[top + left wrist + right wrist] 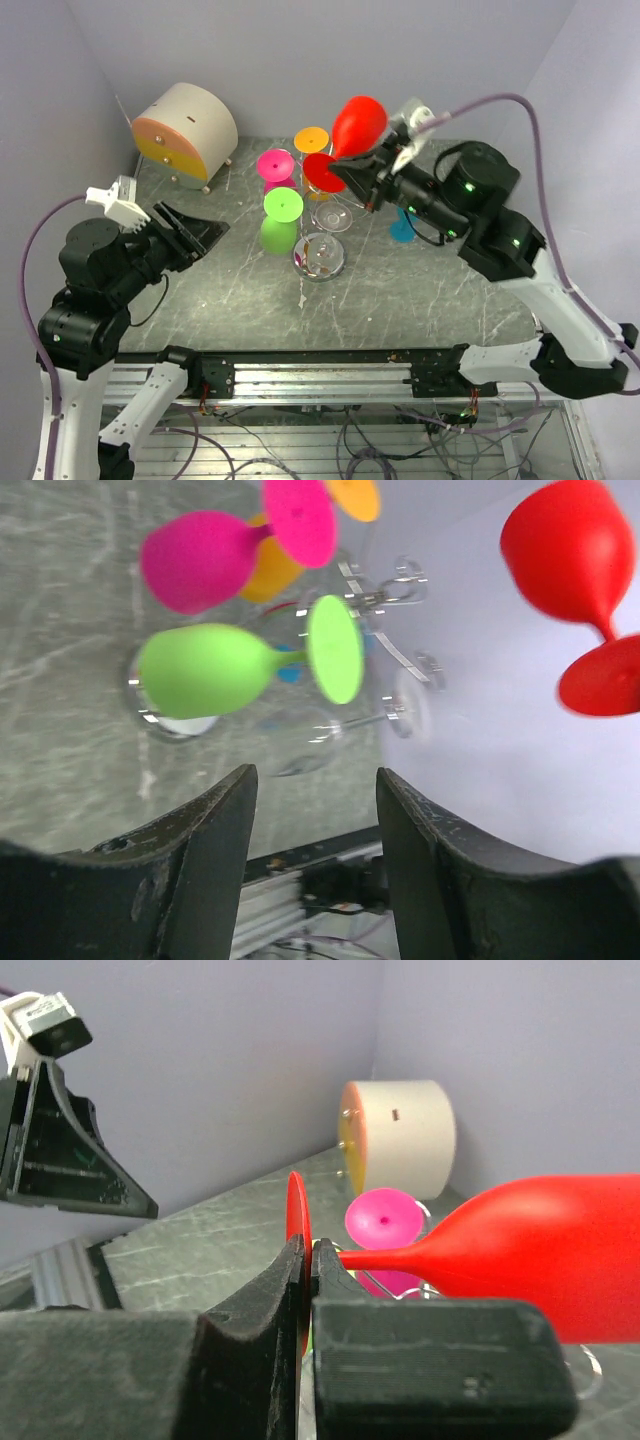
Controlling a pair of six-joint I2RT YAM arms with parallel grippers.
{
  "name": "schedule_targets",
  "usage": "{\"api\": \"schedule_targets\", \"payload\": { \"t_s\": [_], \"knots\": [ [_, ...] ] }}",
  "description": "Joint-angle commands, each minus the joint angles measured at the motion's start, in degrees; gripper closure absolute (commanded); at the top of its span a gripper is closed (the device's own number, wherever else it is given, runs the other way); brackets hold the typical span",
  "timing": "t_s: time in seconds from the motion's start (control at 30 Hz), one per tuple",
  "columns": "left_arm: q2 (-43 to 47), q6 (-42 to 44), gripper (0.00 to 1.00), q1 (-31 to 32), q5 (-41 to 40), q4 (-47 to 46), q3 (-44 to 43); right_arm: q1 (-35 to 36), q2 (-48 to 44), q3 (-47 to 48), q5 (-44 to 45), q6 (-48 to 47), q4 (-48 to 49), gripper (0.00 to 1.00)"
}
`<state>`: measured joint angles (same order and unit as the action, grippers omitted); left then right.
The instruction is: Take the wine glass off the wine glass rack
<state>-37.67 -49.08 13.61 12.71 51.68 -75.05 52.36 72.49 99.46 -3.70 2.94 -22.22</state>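
Note:
My right gripper (352,178) is shut on the round foot of a red wine glass (358,122) and holds it in the air, bowl pointing up and back. In the right wrist view my fingers (311,1250) pinch the thin red foot disc, and the red glass's bowl (540,1260) lies to the right. The silver wire rack (318,256) stands mid-table; green (282,205), pink (275,165) and orange (311,139) glasses hang on it. In the left wrist view the red glass (570,545) is apart from the rack's hooks (383,597). My left gripper (205,232) is open and empty (315,780), left of the rack.
A cream drum-shaped box (185,130) with an orange and yellow face stands at the back left. A blue glass (403,230) sits under my right arm, right of the rack. Walls close in the table at the back and both sides.

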Motion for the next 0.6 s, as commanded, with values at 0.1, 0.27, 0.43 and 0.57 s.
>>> {"api": "schedule_targets", "payload": {
  "t_s": [0.1,0.27,0.43,0.57],
  "knots": [
    [-4.4,-16.8,0.36,0.1,14.6,-9.9,-7.2,12.7,-5.8,-4.8,20.6,-16.9,-2.3,1.00],
    [-3.7,-30.4,0.35,0.1,20.8,-20.1,-2.8,22.4,-5.4,-9.3,30.0,-25.3,0.1,1.00],
    [-4.6,-34.2,0.35,0.1,23.2,-19.6,-1.7,28.9,-5.8,-14.3,36.4,-34.8,8.5,1.00],
    [-4.5,-37.8,0.36,0.1,26.6,-22.1,1.0,32.9,-4.4,-16.1,39.6,-40.5,14.1,1.00]
  ]
}}
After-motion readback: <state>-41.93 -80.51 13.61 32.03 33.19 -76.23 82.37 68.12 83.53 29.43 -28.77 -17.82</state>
